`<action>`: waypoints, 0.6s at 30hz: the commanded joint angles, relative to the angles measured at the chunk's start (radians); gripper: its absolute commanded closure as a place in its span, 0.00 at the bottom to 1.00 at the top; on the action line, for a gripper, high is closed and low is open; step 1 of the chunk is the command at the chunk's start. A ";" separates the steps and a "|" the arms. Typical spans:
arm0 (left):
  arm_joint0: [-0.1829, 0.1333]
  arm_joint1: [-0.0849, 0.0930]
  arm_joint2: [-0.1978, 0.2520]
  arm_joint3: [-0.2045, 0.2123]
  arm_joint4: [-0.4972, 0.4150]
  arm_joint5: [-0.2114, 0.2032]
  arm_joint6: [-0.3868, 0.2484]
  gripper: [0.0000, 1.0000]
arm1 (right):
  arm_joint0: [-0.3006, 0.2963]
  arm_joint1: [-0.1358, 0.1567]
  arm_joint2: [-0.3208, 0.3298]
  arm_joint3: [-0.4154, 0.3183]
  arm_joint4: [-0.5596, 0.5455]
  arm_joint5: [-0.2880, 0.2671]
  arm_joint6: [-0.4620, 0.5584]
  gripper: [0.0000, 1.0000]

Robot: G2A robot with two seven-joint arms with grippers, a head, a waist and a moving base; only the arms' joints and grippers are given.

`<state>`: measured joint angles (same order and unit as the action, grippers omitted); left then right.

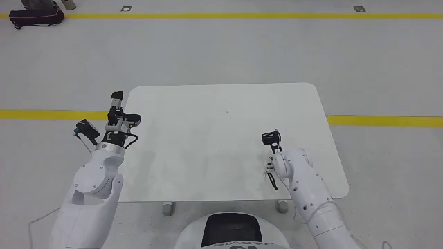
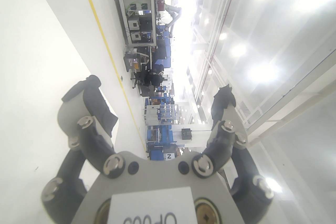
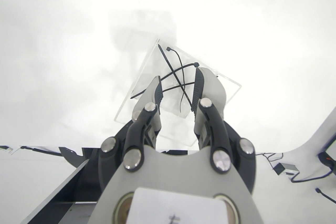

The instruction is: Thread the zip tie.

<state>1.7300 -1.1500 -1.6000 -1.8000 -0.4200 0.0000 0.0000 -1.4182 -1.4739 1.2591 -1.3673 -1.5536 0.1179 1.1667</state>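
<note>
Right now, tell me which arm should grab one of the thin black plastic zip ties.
Right. The right gripper hangs open right over the thin black plastic zip ties on the clear square tray; the open left gripper points out at the room.

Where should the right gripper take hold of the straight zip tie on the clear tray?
Probably its far stretch, beyond where other zip ties cross it: there the straight zip tie lies uncrossed and flat on the clear tray. Bring the open right gripper straight down, fingers astride the strap.
</note>
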 commanded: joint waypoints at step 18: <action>0.000 0.000 0.000 0.000 0.000 0.000 0.000 0.00 | 0.055 -0.004 -0.020 0.093 0.027 0.022 -0.011 1.00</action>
<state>1.7300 -1.1500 -1.6000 -1.8000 -0.4200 0.0000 0.0000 -1.3642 -1.4776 1.2396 -1.2717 -1.5260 0.1390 1.1534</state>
